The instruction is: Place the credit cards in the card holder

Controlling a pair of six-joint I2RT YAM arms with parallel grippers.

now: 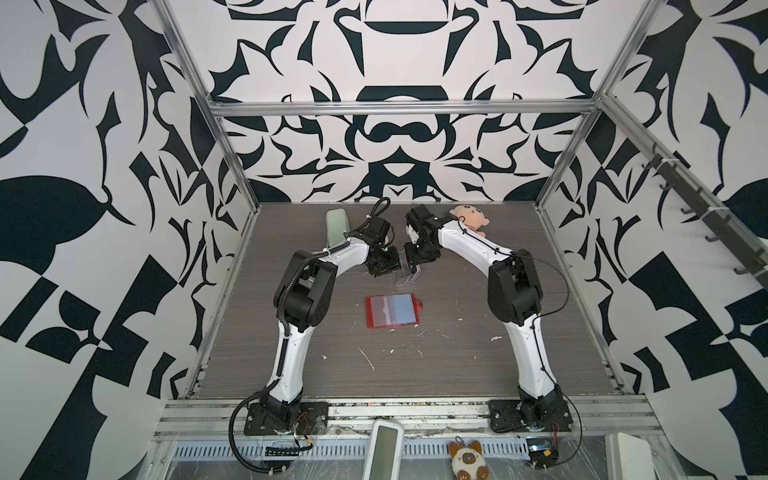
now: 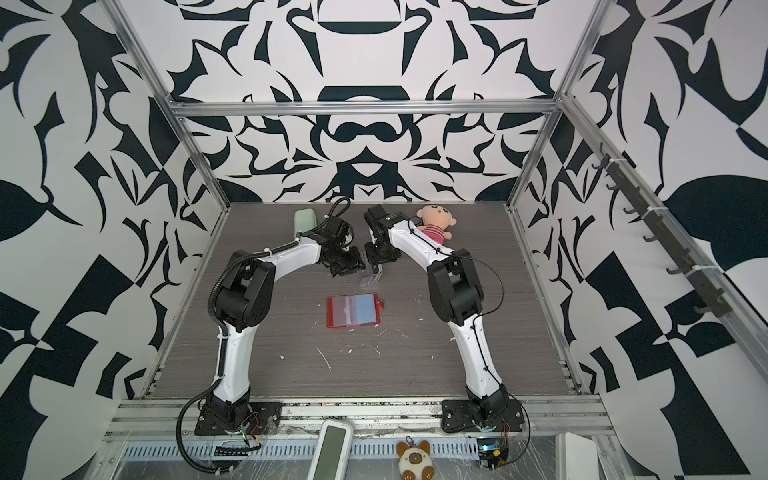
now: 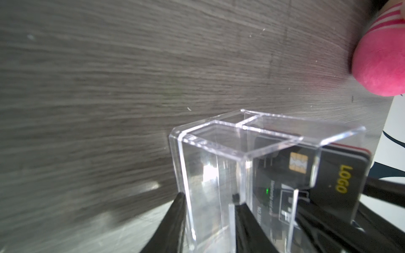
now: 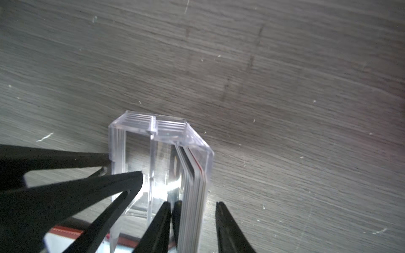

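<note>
Clear acrylic box (image 1: 405,275) is standing on the grey table (image 1: 498,332) between both arms. Credit cards (image 4: 194,192) are standing as a stack in the box's compartment on the right arm's side, seemingly on a short edge, so their long axis is pointing up at the right gripper (image 4: 198,203), the nearer one, hanging directly above the box. Its jaws are standing apart, straddling the stack's thickness without pinching it. Left gripper (image 3: 210,201) is clamping the box's empty compartment, apparently steadying it. Red card holder (image 1: 392,311) is lying open and flat near the box, on its robot-base side, clear sleeves facing up, long axis running side to side.
</note>
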